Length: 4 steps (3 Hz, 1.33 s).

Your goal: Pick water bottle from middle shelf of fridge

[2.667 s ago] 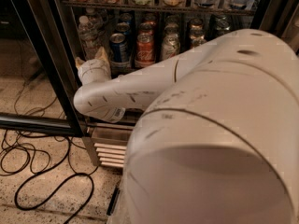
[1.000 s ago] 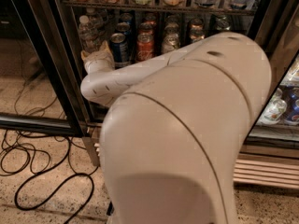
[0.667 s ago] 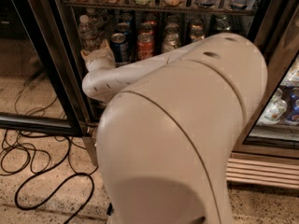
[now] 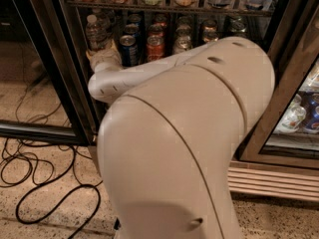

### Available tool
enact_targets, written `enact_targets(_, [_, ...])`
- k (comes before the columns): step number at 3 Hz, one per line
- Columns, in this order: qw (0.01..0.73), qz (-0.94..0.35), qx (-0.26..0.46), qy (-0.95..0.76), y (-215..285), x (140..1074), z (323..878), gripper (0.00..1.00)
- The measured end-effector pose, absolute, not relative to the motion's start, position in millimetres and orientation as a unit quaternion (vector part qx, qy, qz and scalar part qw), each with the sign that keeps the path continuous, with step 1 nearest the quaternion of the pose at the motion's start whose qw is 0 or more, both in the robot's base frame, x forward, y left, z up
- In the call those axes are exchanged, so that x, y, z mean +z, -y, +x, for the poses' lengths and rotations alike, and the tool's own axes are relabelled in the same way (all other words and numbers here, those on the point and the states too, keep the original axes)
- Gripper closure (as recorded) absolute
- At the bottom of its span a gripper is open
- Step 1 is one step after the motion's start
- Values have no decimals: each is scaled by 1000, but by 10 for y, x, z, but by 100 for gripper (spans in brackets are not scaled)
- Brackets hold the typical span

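The water bottle (image 4: 94, 31), clear with a white cap, stands at the left end of the row of soda cans in the open fridge (image 4: 75, 88). My gripper (image 4: 101, 54) is at the end of the white arm (image 4: 149, 73), right at the bottle's base and in front of it. The middle shelf's rack is hidden behind my arm; only its cans show, among them a blue can (image 4: 128, 49) and an orange can (image 4: 154, 46) just right of the bottle. My arm's large white body fills the foreground.
The upper rack (image 4: 164, 6) holds a row of clear plastic tubs. The black door frame (image 4: 50, 59) stands left of the bottle. Black cables (image 4: 40, 183) lie on the floor at left. A closed glass door (image 4: 294, 113) and steel grille (image 4: 269, 180) are at right.
The arm's end has moved level and now sits closer to the water bottle's base. The arm's big body has shifted left in the view.
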<state>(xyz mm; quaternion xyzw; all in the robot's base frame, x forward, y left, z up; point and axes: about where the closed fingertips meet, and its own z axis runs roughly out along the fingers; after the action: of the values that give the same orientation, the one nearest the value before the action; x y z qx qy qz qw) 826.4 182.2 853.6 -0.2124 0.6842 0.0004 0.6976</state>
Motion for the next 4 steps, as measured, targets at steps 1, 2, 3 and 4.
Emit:
enact_targets(1, [695,-219,9,-684,-1905,8486,8338,36])
enact_targets(2, [698,-223,21,-681,-1967,8498,8276,55])
enact_targets(3, [698,-223,21,-681,-1967,8499,8275,78])
enact_targets(4, [698,-223,21,-681,-1967,8499,8276,100])
